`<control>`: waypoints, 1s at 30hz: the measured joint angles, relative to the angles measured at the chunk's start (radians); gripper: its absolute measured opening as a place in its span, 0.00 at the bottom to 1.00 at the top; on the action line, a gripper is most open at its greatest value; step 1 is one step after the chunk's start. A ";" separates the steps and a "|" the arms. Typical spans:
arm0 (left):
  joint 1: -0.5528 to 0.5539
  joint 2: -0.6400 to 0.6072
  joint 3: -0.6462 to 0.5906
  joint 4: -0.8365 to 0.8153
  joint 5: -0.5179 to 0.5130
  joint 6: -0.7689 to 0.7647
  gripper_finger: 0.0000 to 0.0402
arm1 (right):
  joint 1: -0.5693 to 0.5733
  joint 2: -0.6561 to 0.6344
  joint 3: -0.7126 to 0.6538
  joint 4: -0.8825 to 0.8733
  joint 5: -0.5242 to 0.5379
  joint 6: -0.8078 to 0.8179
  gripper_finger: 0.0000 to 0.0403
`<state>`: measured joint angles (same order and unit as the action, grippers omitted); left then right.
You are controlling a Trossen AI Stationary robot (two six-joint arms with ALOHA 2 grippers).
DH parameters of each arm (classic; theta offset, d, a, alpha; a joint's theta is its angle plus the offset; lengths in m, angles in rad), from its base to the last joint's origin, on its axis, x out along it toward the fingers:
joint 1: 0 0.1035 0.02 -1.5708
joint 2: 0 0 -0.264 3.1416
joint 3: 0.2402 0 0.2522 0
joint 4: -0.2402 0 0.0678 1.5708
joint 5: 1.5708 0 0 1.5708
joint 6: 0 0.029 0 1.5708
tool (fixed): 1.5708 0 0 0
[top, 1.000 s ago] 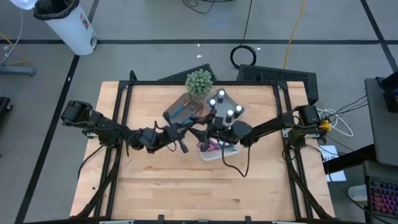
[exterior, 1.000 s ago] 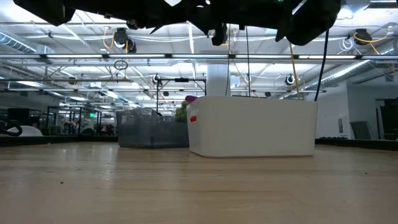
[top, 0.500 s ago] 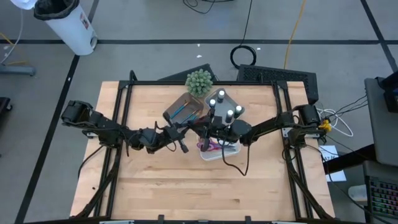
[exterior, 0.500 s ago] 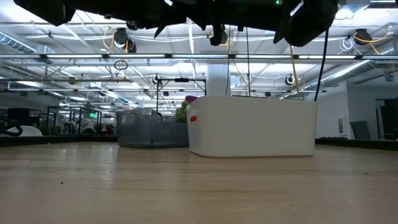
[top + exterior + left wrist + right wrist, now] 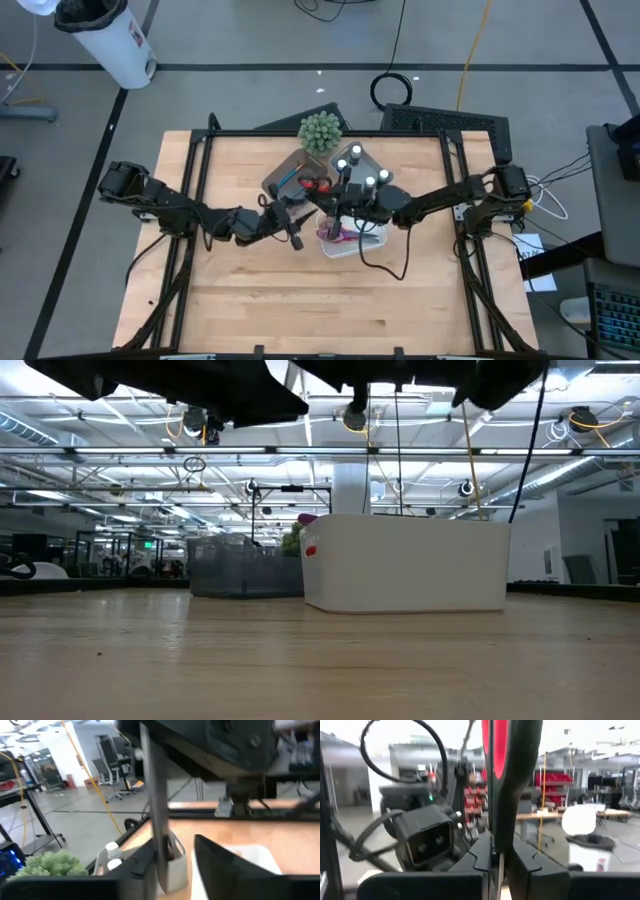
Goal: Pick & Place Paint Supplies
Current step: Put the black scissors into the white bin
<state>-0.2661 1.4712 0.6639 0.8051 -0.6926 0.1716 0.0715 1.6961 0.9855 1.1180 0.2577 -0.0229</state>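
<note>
The red scissors [image 5: 318,185] hang above the brown tray [image 5: 290,172], between my two grippers. My right gripper [image 5: 336,198] is shut on them; in its wrist view the red handle [image 5: 497,750] stands up above the shut fingers. My left gripper [image 5: 299,207] faces it from the left, open. The scissors' grey blade [image 5: 156,820] stands in the gap, close to one left finger [image 5: 142,865]; whether they touch I cannot tell. Purple scissors [image 5: 336,235] lie in the white tray [image 5: 372,242]. White-capped bottles [image 5: 356,155] stand in the blue-grey tray [image 5: 385,172]. My right gripper pinches the red scissors between its two fingers [image 5: 480,857] on the dark part [image 5: 499,832] just below the red handle. The fingers come nearly level from the table's right side. The scissors are lifted clear of the trays and stand upright in the hold.
A round green plant [image 5: 320,130] stands at the table's far edge behind the trays. In the low view the white tray [image 5: 405,560] and a grey tray [image 5: 240,568] sit mid-table. The near half of the wooden table [image 5: 300,300] is bare.
The right gripper has risen a little and edged toward the table's far edge. The scissors' red handles now show over the brown tray, where they showed less before. In the low view the dark arm shapes along the top have shifted.
</note>
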 joint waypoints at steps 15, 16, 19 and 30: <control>0.015 -0.014 0.195 -0.486 0.228 -0.319 0.72 | 0.020 -0.409 0.001 -1.135 -0.193 0.115 0.04; 0.019 -0.014 0.219 -0.518 0.257 -0.349 0.73 | 0.032 -0.424 0.001 -1.201 -0.214 0.119 0.04; 0.031 -0.015 0.267 -0.565 0.339 -0.423 0.73 | 0.079 -0.440 0.000 -1.349 -0.234 0.160 0.04; 0.037 0.012 0.282 -0.488 0.562 -0.547 0.73 | 0.173 -0.371 0.000 -1.427 -0.236 0.222 0.04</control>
<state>-0.2295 1.4835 0.9459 0.3172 -0.1308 -0.3756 0.2447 1.3255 0.9859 -0.3087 0.0219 0.1993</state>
